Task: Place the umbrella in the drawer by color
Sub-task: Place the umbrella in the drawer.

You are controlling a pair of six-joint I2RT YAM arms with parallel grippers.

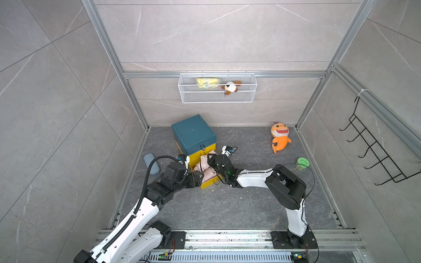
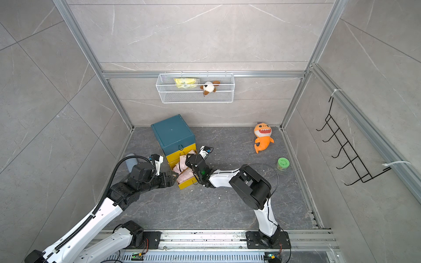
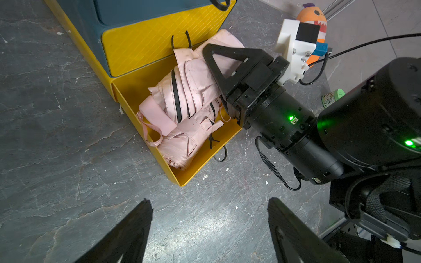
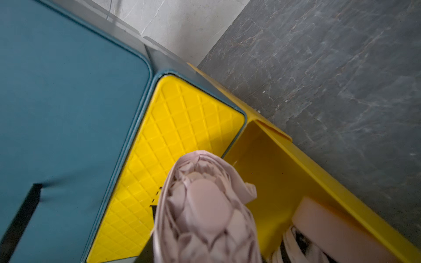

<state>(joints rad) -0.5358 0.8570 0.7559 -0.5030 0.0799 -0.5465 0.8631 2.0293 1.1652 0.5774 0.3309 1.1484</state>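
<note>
Because the yellow drawer (image 3: 182, 180) was pulled out, things could drop into it from above, and the lower pink umbrella (image 3: 180, 145) lay flat on the drawer's bottom. The right gripper (image 1: 209, 159) pinched the top pink umbrella (image 3: 193, 79) and held it inside the drawer on top of the lower one, with one end tipped up at the drawer's back, likely because there was little room left. The left gripper (image 3: 208, 201) was wide and empty just in front of the drawer, maybe ready to push it shut.
</note>
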